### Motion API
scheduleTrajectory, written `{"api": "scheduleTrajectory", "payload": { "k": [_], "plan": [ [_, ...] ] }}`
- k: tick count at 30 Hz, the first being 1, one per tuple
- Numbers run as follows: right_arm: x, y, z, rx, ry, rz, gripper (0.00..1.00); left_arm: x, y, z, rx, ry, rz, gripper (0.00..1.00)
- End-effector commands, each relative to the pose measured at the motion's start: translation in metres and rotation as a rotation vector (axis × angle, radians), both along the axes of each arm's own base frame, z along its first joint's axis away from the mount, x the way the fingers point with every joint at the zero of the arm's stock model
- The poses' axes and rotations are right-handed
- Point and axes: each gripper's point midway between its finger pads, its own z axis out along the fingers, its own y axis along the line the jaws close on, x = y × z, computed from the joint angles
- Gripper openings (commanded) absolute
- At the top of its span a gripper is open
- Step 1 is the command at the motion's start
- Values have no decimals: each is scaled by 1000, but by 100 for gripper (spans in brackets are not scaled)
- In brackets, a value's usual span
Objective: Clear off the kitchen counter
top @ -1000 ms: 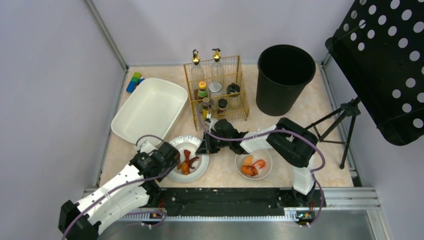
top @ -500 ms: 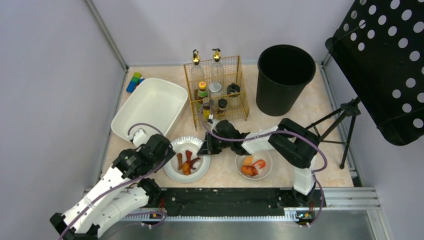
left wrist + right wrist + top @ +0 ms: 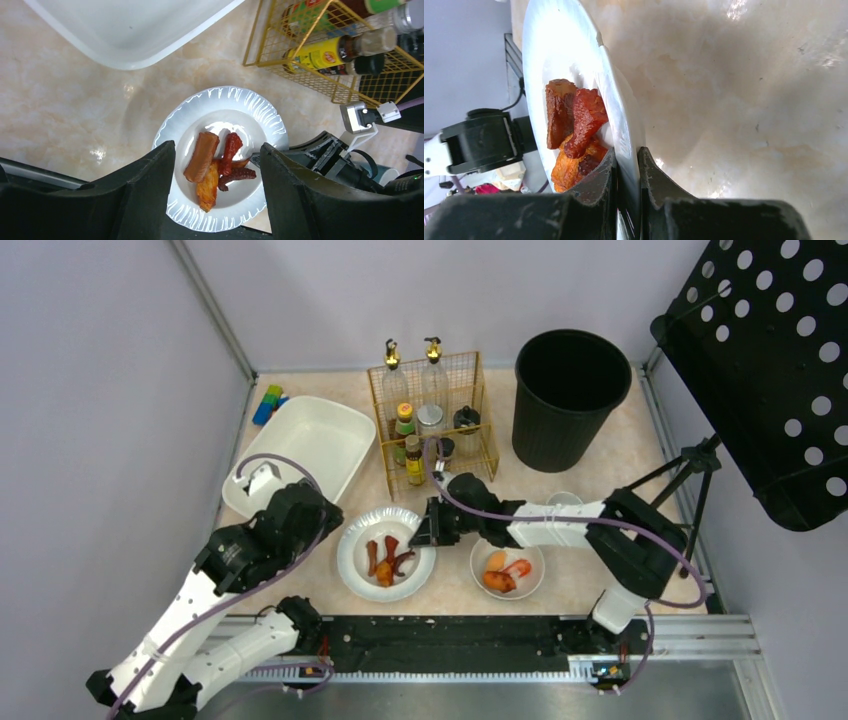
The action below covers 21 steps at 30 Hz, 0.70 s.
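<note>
Overhead, grey walls (image 3: 100, 390) edge the marbled kitchen counter (image 3: 620, 470); right tool (image 3: 426, 530) pinches the plate (image 3: 350, 558), left tool (image 3: 215, 155) gapes.

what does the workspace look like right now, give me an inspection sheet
surface: kitchen counter, marbled beige, glossy
job's things: white plate with food scraps; white bowl of orange scraps beside it
clutter: white tub, gold wire rack of bottles, black bin, coloured blocks in the back corner
grippers: right gripper shut on the plate's rim; left gripper open above the plate, holding nothing
cables: purple cables loop along both arms
surroundings: grey walls; black perforated panel and tripod at right
</note>
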Motion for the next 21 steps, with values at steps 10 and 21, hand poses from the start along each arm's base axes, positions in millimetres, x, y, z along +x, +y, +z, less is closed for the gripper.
{"api": "scheduleTrajectory", "payload": {
  "k": [10, 21],
  "plan": [
    [42, -27, 183, 259, -147, -175, 0, 9, 9, 50, 32, -154, -33, 67],
    [96, -84, 263, 258, -210, -402, 0, 18, -16, 34, 11, -142, -130, 66]
  ]
}}
